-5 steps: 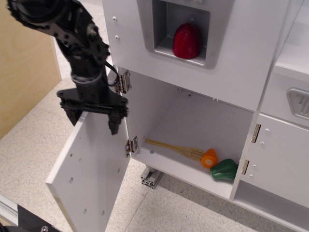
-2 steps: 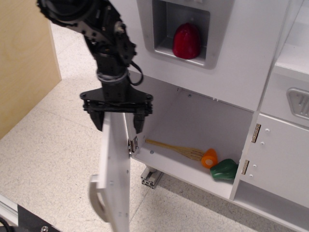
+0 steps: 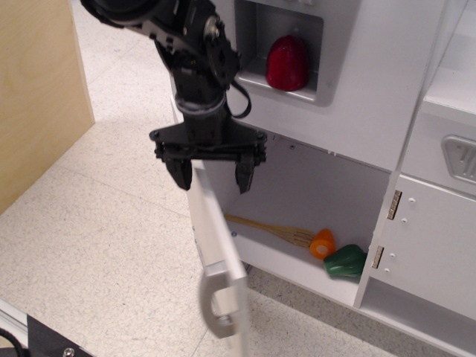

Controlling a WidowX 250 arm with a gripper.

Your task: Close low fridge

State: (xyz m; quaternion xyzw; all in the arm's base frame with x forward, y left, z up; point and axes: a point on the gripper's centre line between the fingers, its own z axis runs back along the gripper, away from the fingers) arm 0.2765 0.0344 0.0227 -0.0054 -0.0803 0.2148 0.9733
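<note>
Observation.image: the low fridge door (image 3: 217, 245) is seen edge-on, part-way open, its grey bar handle (image 3: 213, 300) outward. The black gripper (image 3: 211, 177) is spread open astride the door's top edge. Inside the compartment lie a wooden spatula (image 3: 271, 230), an orange piece (image 3: 323, 243) and a green pepper (image 3: 344, 261).

A red pepper (image 3: 288, 63) sits in the grey niche (image 3: 253, 37) (upright) in the white cabinet front.
</note>
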